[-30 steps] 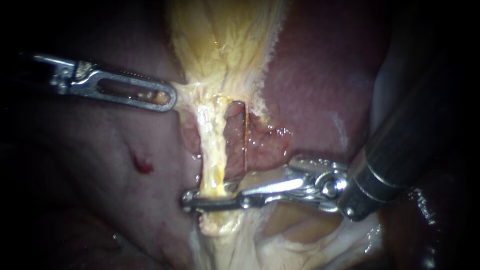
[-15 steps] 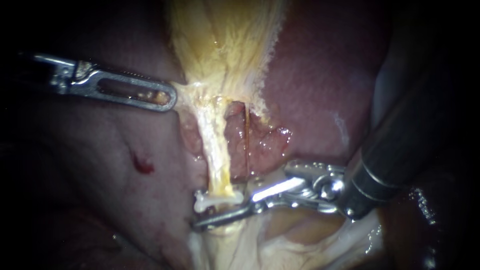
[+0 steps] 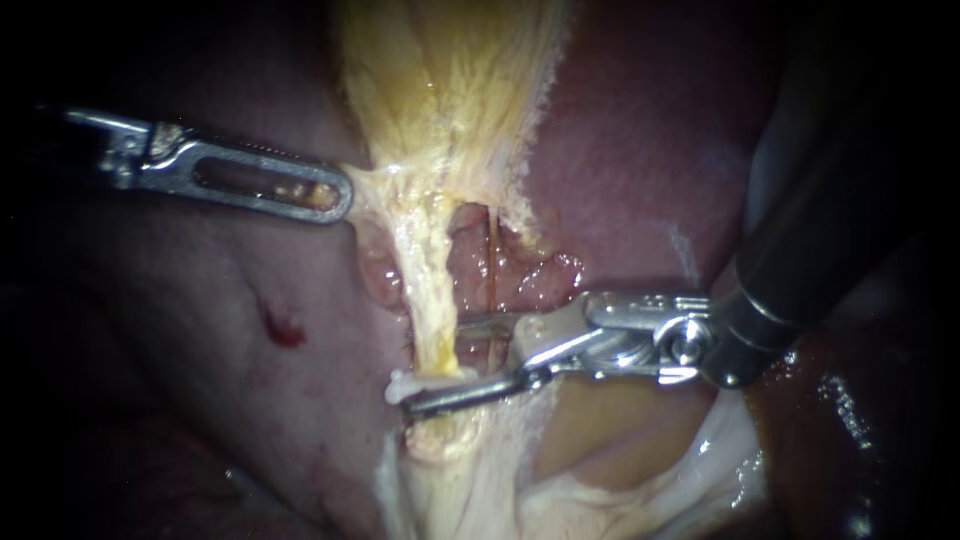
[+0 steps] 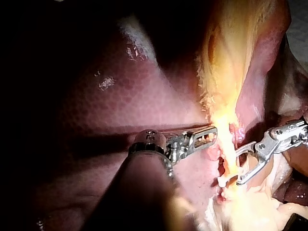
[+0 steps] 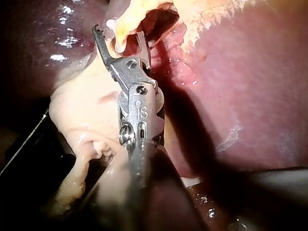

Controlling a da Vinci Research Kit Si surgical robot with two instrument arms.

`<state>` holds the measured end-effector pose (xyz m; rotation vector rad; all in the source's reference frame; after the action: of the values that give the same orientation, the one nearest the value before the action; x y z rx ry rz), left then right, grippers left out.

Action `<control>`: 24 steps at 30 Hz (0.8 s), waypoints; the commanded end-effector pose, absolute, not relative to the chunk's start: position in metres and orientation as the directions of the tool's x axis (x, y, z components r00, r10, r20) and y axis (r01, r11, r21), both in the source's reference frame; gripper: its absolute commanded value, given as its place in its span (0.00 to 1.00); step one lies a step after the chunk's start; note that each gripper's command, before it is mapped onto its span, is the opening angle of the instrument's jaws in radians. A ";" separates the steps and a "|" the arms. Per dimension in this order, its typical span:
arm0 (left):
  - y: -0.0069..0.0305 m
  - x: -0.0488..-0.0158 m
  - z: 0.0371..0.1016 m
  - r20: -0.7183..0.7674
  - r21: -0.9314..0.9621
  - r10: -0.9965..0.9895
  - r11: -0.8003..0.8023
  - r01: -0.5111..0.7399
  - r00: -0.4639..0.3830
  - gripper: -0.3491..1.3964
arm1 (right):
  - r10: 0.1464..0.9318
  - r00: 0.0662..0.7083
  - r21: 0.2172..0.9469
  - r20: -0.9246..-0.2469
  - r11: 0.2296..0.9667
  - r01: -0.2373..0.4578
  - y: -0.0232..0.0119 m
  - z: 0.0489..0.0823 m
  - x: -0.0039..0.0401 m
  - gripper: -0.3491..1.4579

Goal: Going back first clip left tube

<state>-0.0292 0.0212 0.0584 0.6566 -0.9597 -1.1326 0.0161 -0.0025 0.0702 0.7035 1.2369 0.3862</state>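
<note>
Left instrument (image 3: 340,195): claw clenched on the gallbladder (image 3: 440,100) edge, apparently tensioning the left tube (image 3: 428,300). Right instrument (image 3: 433,365): claw released, straddling the tube at the white clip (image 3: 410,382), probably for withdrawal.

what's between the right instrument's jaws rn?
The pale tube passes through the open jaws of the right instrument. A white clip sits on it beside the lower jaw. The clip's far side is hidden behind the tube.
</note>
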 end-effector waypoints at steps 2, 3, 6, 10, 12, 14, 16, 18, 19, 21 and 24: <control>0.0212 -0.0291 0.0584 0.293 0.838 -0.948 0.315 0.445 0.120 0.00 | 0.610 0.301 0.662 -0.733 0.742 0.108 -0.0024 0.0697 0.0152 0.47; 0.0212 -0.0291 0.0583 0.293 0.838 -0.948 0.316 0.445 0.120 0.00 | 0.597 0.299 0.649 -0.744 0.752 0.113 -0.0024 0.0694 0.0145 0.47; 0.0212 -0.0291 0.0583 0.293 0.838 -0.948 0.316 0.444 0.120 0.00 | 0.563 0.292 0.614 -0.773 0.780 0.120 -0.0022 0.0687 0.0127 0.47; 0.0212 -0.0291 0.0583 0.293 0.838 -0.948 0.316 0.444 0.120 0.00 | 0.520 0.281 0.567 -0.807 0.815 0.118 -0.0011 0.0674 0.0098 0.47; 0.0212 -0.0291 0.0583 0.293 0.838 -0.948 0.316 0.444 0.120 0.00 | 0.502 0.277 0.545 -0.819 0.831 0.107 -0.0002 0.0665 0.0085 0.47; 0.0212 -0.0291 0.0583 0.293 0.838 -0.948 0.316 0.444 0.120 0.00 | 0.493 0.274 0.534 -0.826 0.840 0.096 0.0007 0.0657 0.0074 0.47; 0.0212 -0.0291 0.0583 0.293 0.838 -0.948 0.316 0.444 0.120 0.00 | 0.487 0.272 0.525 -0.830 0.846 0.088 0.0014 0.0650 0.0065 0.47; 0.0212 -0.0291 0.0583 0.293 0.838 -0.948 0.316 0.444 0.120 0.00 | 0.479 0.271 0.516 -0.835 0.853 0.082 0.0020 0.0643 0.0056 0.47; 0.0212 -0.0291 0.0583 0.293 0.838 -0.948 0.316 0.444 0.120 0.00 | 0.477 0.270 0.514 -0.836 0.854 0.084 0.0023 0.0641 0.0052 0.47; 0.0212 -0.0291 0.0583 0.293 0.838 -0.948 0.316 0.445 0.120 0.00 | 0.470 0.268 0.511 -0.841 0.852 0.108 0.0028 0.0637 0.0045 0.47; 0.0211 -0.0292 0.0584 0.294 0.838 -0.948 0.316 0.445 0.120 0.00 | 0.468 0.267 0.509 -0.843 0.854 0.111 0.0031 0.0633 0.0040 0.47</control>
<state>-0.0291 0.0212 0.0583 0.6571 -0.9606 -1.1318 0.0040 0.0031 0.0633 0.5320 1.2945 0.2561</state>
